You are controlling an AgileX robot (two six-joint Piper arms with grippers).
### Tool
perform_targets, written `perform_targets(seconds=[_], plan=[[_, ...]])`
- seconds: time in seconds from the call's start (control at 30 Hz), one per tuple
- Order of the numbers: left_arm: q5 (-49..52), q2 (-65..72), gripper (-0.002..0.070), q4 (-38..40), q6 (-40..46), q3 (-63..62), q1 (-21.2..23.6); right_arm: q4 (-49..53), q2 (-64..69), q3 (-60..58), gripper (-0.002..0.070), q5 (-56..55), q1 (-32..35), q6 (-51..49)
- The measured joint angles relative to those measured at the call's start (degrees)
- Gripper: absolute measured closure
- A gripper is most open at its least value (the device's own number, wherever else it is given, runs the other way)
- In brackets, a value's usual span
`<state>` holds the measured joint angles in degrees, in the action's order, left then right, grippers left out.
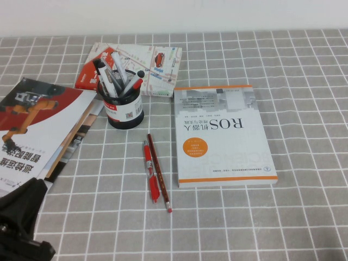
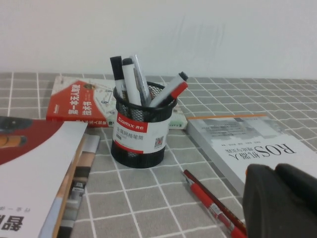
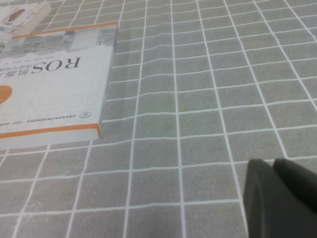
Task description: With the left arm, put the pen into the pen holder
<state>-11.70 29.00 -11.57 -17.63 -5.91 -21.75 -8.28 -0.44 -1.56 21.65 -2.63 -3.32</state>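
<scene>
Pen: you'll find the pen (image 1: 103, 75) already standing in the pen holder (image 1: 125, 111) – white barrel, black cap up, leaning among other markers; it also shows in the left wrist view (image 2: 130, 79).
Holder: black mesh cup w/ red-and-white label, upright on the worktop (image 1: 261, 217), between the magazine (image 1: 38, 125) and the ROS book (image 1: 223, 133).
Progress: by my read the task looks done, or as good as – pen is in, nothing white-barrelled is left lying loose. What's left for you, at most: park the arm.
Left arm: the left arm (image 1: 22, 228) is raised at the near left corner, well apart from the holder.
Left claw: left claw (image 2: 280, 201) is a dark mass at the edge of its wrist view, near the red pen (image 1: 149, 171); it seems to carry nothing, but can't tell how wide it stands.
Right claw: right claw (image 3: 280, 198) hangs over bare cloth right of the ROS book – can't tell its opening either; looks parked.
Strays: red pen and thin dark-red pencil (image 1: 159, 173) lie side by side in front of the holder; not your targets.
Surface: grey cloth w/ white grid, flat, slight ripples.
Room: plain white wall behind; another book (image 1: 133, 68) lies at the back, behind the holder.
</scene>
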Motion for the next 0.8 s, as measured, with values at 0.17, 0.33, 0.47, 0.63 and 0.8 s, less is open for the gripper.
perform_targets(seconds=[0.17, 0.33, 0.47, 0.63, 0.8], plan=[[-0.79, -0.41, 0.0675, 0.47, 1.89, 0.82, 0.00, 0.00, 0.00, 0.00, 0.0691, 0.00, 0.00, 0.00], [-0.93, -6.95, 0.0675, 7.84, 8.49, 4.29, 2.11, 0.00, 0.00, 0.00, 0.0691, 0.00, 0.00, 0.00], [-0.02, -16.00, 0.0675, 10.21, 11.60, 6.83, 7.31, 0.00, 0.00, 0.00, 0.0691, 0.00, 0.00, 0.00], [7.41, -27.14, 0.0675, 13.94, 12.59, 7.19, 13.32, 0.00, 0.00, 0.00, 0.0691, 0.00, 0.00, 0.00], [17.34, -29.43, 0.0675, 16.07, 13.86, 7.33, 16.48, 0.00, 0.00, 0.00, 0.0691, 0.00, 0.00, 0.00]])
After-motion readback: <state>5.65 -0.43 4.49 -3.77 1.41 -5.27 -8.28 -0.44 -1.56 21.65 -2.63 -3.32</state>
